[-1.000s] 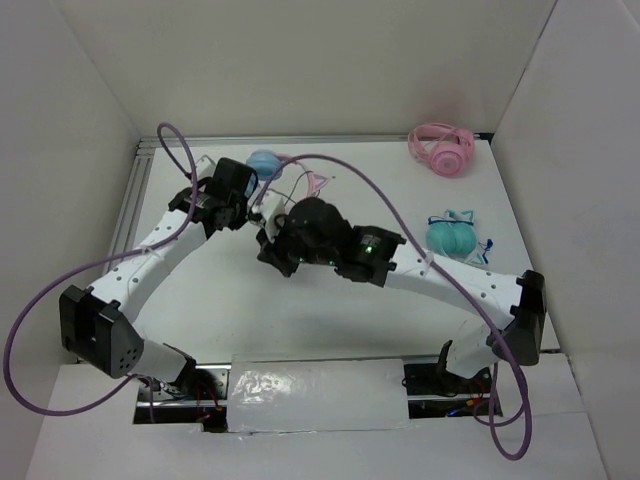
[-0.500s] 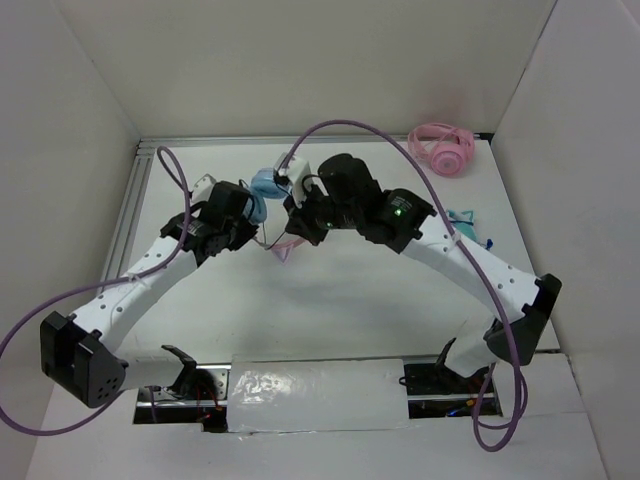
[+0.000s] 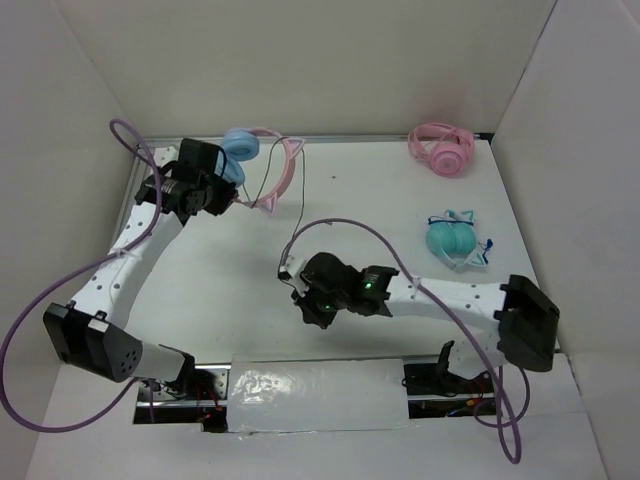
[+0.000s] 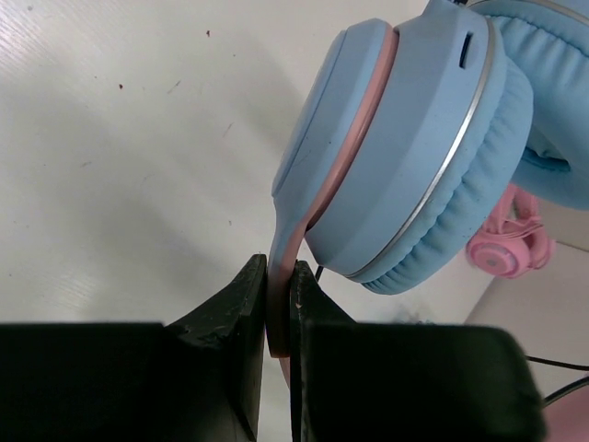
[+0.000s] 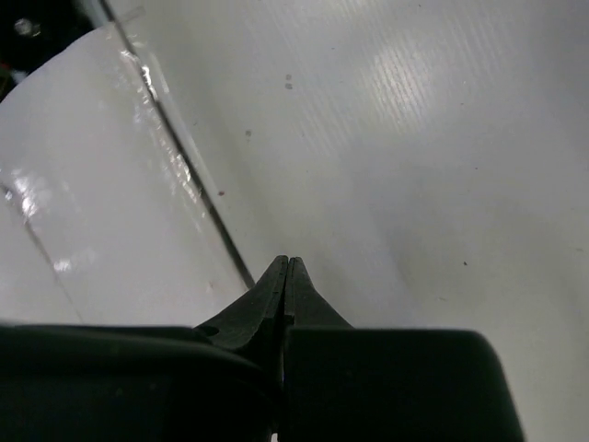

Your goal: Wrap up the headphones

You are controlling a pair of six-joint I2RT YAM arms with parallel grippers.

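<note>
The headphones [image 3: 262,160], with light blue ear cups and a pink cat-ear headband, are at the back left. My left gripper [image 3: 230,190] is shut on the pink headband arm [image 4: 279,276] just below one blue ear cup [image 4: 414,147] and holds them up. Their thin black cable [image 3: 300,205] runs forward from the headband towards my right arm and goes out of sight under its wrist. My right gripper [image 3: 308,318] is low over the table near the front. Its fingers [image 5: 287,262] are pressed together, and no cable shows between them.
All-pink headphones [image 3: 440,150] lie at the back right and show small in the left wrist view [image 4: 511,249]. Teal headphones [image 3: 455,238] lie at the right. A shiny taped strip [image 3: 320,395] runs along the front edge, just ahead of my right gripper [image 5: 92,230]. White walls enclose the table.
My left gripper carried the headphones back and to the left. My right arm swung away from the headphones, down to the front middle of the table. The cable now stretches forward.
</note>
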